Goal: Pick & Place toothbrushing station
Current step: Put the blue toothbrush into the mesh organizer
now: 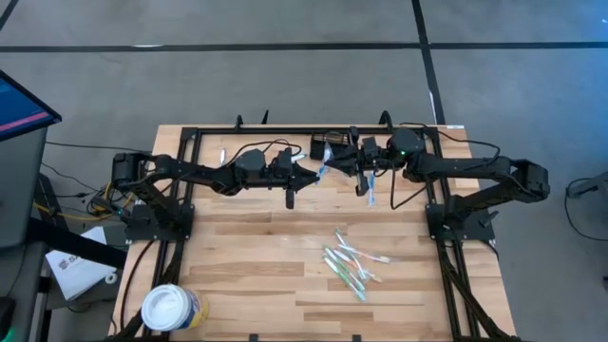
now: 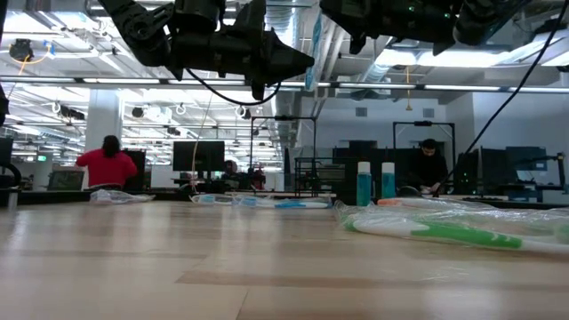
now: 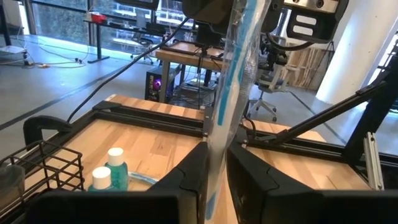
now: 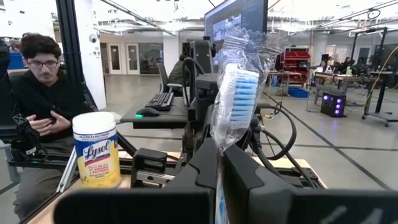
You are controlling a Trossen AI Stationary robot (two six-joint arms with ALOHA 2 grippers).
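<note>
A: Where's the caddy [image 1: 328, 149]?

B: Far edge of the worktop [image 1: 275, 266], between the two arms, up against the black frame. From the left wrist I catch one corner of its wire mesh [image 3: 43, 168], with two teal bottles [image 3: 111, 174] just beside it.

A: Arms?

B: Both raised near it. Left gripper [image 3: 216, 171]: fingers narrow, a wrapped toothbrush [image 3: 233, 81] standing upright in the gap. They look slack around it; I can't tell if they really pinch. Right gripper [image 4: 219, 168]: fingers closed on the same wrapped toothbrush [image 4: 236, 93], bristle head up, film crinkled round it.

A: How would the caddy handle?

B: My guess: light, stiff, thin wire, not fragile. It could tip or slide if nudged, being light. A top rim wire or a divider is the place to take hold, fingers straddling one wire. The brushes are light and stiff too, but the film looks slippery, so a brush might twist in the grip.

A: Anything hidden?

B: Plenty. From above the arms overlap the caddy, so I can't count compartments or see what's in them. The level camera shows both arms only as dark shapes overhead. Loose brushes [image 1: 350, 264] lie in a heap on the near right part of the worktop; how many, I can't say. A white tub [image 1: 169, 309] sits at the near left corner. A seated person [image 4: 37, 93] shows beyond it in the right wrist camera, lower body cut off
</note>
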